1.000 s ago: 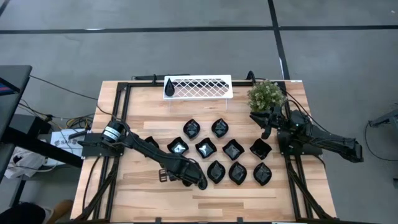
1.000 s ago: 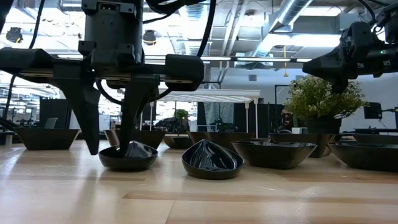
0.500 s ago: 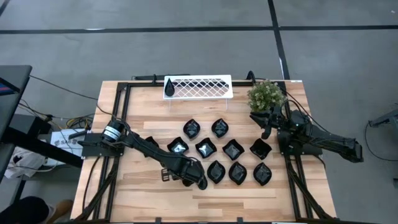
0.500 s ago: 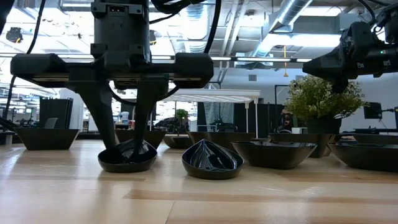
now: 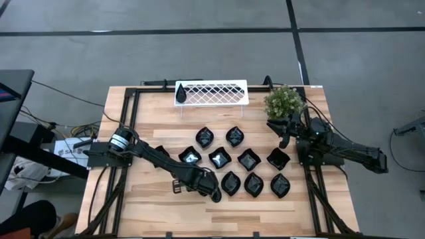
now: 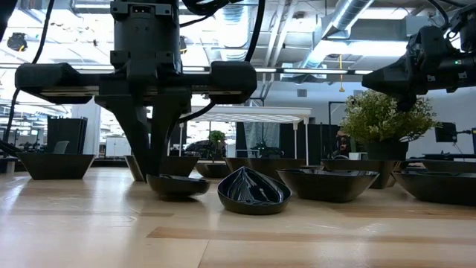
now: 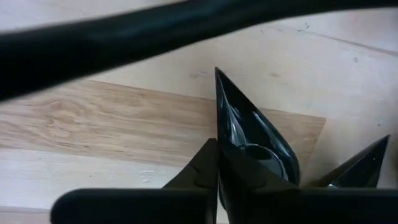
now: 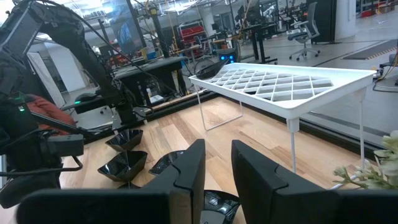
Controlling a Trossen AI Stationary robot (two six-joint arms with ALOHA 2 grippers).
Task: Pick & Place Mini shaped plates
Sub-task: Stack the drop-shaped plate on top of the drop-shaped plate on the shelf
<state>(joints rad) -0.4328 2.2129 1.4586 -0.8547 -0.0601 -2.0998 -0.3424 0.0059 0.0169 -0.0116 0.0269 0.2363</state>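
Left gripper [image 6: 158, 167] low at the near-left part of the wooden surface [image 5: 153, 199], fingers pressed together on the rim of one small black plate [image 6: 178, 185]. Left wrist view: the pinched plate [image 7: 252, 140] is a pointed, leaf-like dish, its rim held between the two dark fingers [image 7: 199, 171], its tip pointing away from them. Low view: the plate sits at or barely off the wood; cannot tell which.

Other mini shaped plates [image 5: 249, 159] lie in loose rows across the middle of the surface, on both sides of the left gripper. Nearest neighbour [image 6: 253, 192] lies just beside the pinched plate, apart from it.

Right gripper [image 5: 285, 126] hangs above the far-right part of the surface, next to the green potted plant [image 5: 284, 101]. Right wrist view: its fingers [image 8: 186, 177] stand apart with a gap, nothing between them.

White lattice tray [image 5: 211, 92] stands on its legs at the far edge, with one black plate on its left end.

A person [image 5: 30, 222] shows at the near-left corner, off the surface.
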